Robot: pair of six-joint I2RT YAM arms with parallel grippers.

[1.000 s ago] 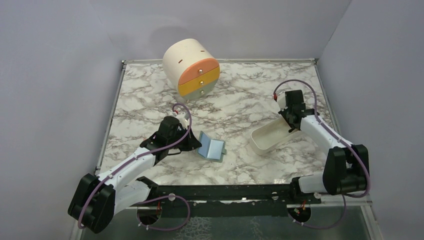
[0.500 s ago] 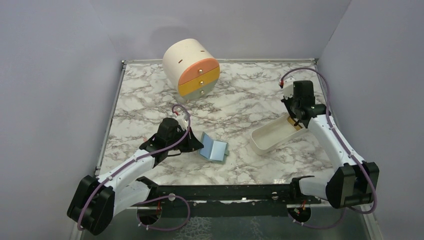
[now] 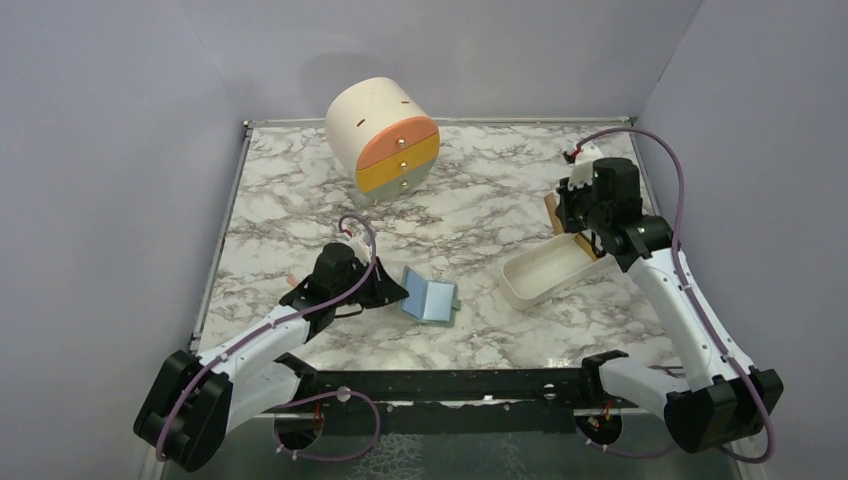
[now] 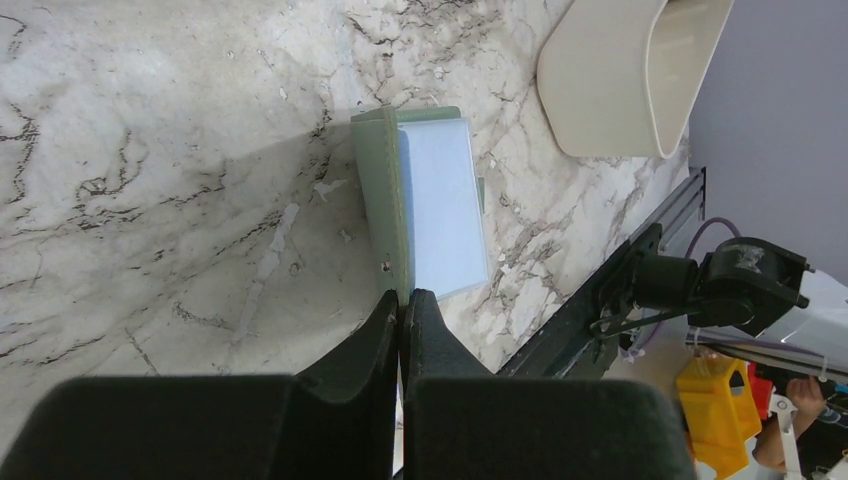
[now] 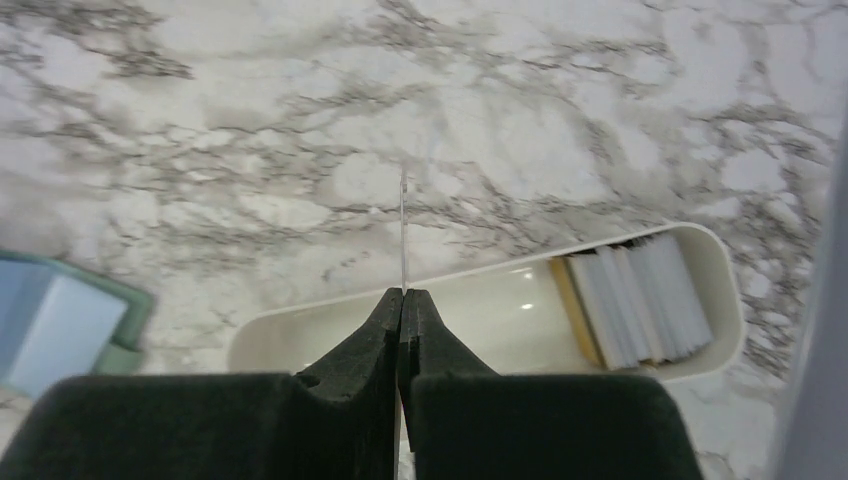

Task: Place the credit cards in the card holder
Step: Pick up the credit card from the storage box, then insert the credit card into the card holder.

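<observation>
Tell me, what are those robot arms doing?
The right gripper pinches one card and holds it up above the tray, where more cards stand. The left gripper is shut on the edge of the open wallet. The card has not reached the wallet yet.

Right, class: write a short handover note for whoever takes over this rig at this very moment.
Left gripper: shut on the near edge of the card holder, which lies open.
Right gripper: shut on one tan card, held up near the white tray.
Remaining cards: stacked at one end of the tray.
Done: one card picked out; none visibly in the holder yet.
Left: carry this card across, slide it into a slot, then repeat for the rest.
</observation>
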